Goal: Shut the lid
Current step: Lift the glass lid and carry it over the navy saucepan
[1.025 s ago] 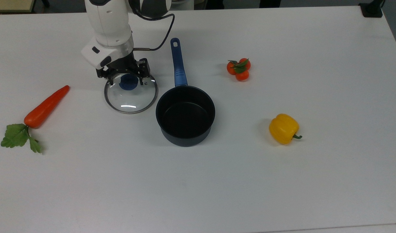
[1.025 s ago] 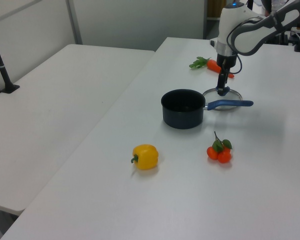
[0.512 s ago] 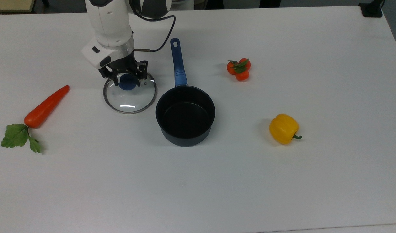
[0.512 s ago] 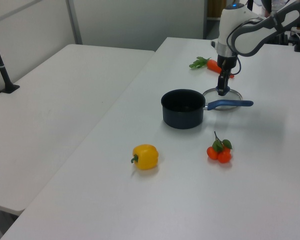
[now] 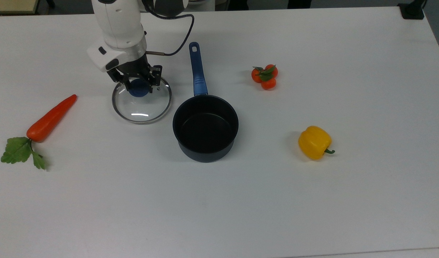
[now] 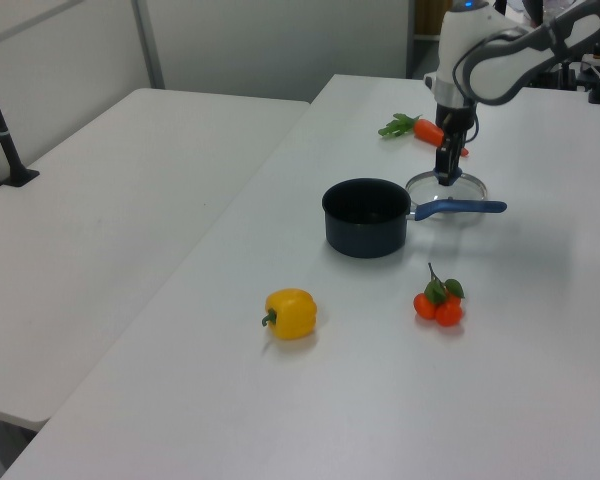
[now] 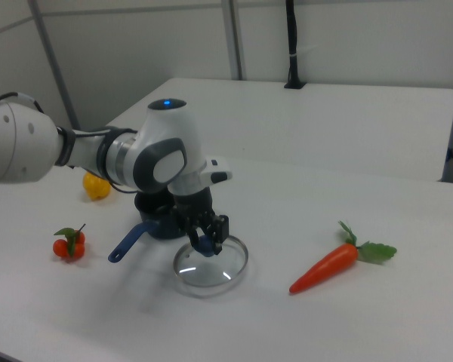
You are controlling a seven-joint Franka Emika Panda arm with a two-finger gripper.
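Gripper straddles the blue knob of the lid, fingers narrowed onto it and looking clamped; in the right view the lid hangs just under the fingers, seemingly a touch clear of the table and near level, though contact with the table cannot be ruled out. Risk one: a pinch on a rounded knob could let the glass swing or twist, and a slip would drop it back on the table. Just beside the gripper, toward the top view's right, runs the pan's blue handle; a low carry could catch the metal rim on it. Next out, the dark pan, open and empty; lid looks about as wide as the pan mouth, so an off-centre set-down would leave it perched on the rim or shove the pan. Farther off: carrot on the opposite side, tomatoes beyond the handle, yellow pepper farthest; all apart from the likely path, small hazard.
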